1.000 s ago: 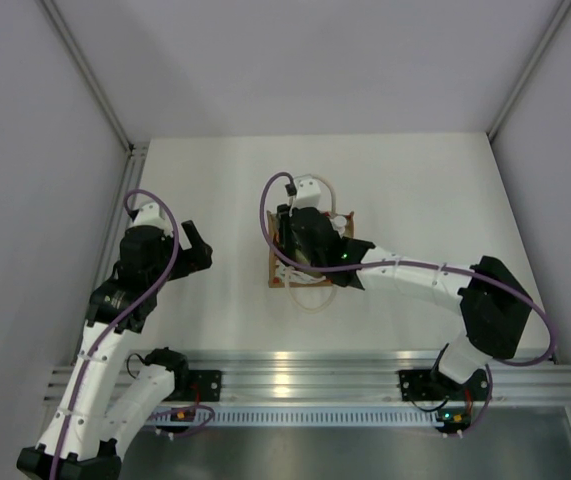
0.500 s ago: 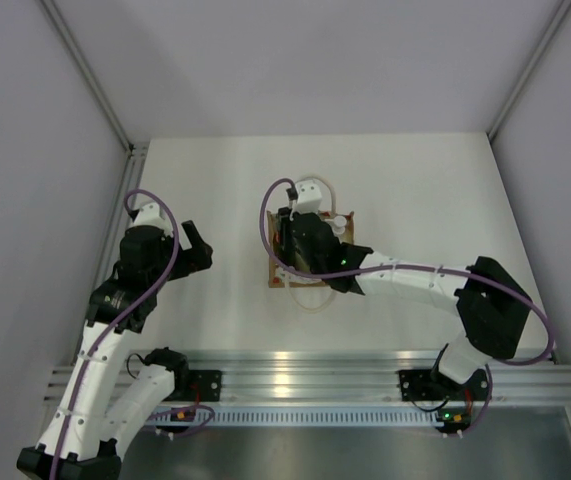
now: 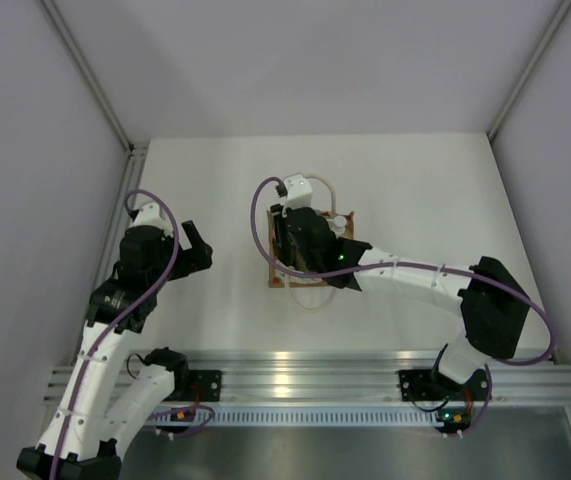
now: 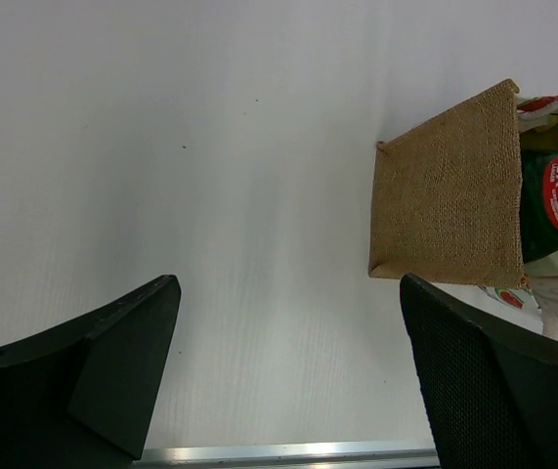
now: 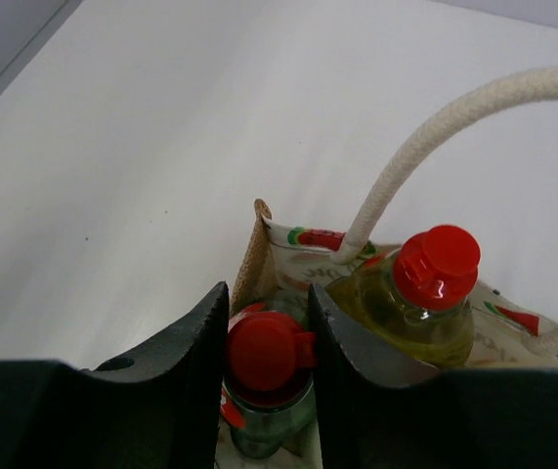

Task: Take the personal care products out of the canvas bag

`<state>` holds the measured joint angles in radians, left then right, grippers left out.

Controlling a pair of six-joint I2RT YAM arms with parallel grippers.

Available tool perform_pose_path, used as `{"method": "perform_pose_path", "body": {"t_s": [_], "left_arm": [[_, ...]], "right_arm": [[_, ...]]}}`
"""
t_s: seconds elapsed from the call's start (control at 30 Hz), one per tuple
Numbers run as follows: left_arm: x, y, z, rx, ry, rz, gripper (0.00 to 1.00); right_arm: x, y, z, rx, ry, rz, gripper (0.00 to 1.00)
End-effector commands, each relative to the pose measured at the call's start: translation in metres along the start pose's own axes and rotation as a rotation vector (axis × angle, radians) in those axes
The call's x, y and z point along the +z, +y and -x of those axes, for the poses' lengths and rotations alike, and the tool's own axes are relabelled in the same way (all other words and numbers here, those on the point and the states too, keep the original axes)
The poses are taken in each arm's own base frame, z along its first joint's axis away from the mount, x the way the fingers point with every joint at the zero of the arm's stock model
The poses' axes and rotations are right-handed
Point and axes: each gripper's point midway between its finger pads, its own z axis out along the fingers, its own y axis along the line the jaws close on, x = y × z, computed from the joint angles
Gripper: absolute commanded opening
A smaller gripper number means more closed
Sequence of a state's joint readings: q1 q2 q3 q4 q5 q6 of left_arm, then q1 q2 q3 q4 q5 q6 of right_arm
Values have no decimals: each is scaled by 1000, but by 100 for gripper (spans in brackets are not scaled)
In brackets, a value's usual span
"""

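Your right end effector (image 5: 269,298) is reaching down into the mouth of the canvas bag (image 5: 249,259), and its two fingers are straddling the red cap of the dark green bottle (image 5: 264,352). In the right wrist view both fingers are sitting right against that cap, one on each side, so I'm reading this as the end effector clenching on the cap, though how firm that hold is I can't tell.

The bottle is standing upright in the bag, long axis pointing straight up at the wrist, so you're looking for a lift along that axis and nothing sideways. The yellow bottle (image 5: 406,313) is crowding in just beside it, on the right in the wrist view, upright too, and the rope handle (image 5: 425,137) is arching over that side. Any drift that way is likely asking for a snag or a knock. The burlap wall is hugging the green bottle on the other side, so the bag may be wanting to ride up with it.

Your left end effector (image 4: 288,293) is hanging released, fingers wide apart with nothing between them, well apart from the bag out over the left of the counter (image 3: 415,180). The right arm is the nearer one by far; the left is only looking on at the bag's tan side.
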<state>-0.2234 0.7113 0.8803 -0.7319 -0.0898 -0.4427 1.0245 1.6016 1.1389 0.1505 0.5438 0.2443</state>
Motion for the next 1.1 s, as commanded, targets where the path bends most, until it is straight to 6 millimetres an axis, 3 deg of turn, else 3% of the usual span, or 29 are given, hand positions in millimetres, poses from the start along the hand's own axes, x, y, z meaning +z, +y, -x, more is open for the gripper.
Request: {"method": "perform_pose_path", "body": {"t_s": [0.0,0.33,0.5,0.67,1.07], "left_arm": [[-1,-7,12,1,-49,-32,98],[-1,-7,12,1,-53,-35,98],[-2,-7,13,0,-53,-37,98],[-1,-8,12,-1,-50,-37,98],[1,-7,11,0,-44,-33,98]], "right_arm": [[-16,18,97,59,-207,42,0],[-33,19,139,10,-237,56,0],[-52,16,176,-12,-265,61,0],[-68,6,198,-37,-282,44,0],[-103,-50,253,-49,-368,-85,0]]}}
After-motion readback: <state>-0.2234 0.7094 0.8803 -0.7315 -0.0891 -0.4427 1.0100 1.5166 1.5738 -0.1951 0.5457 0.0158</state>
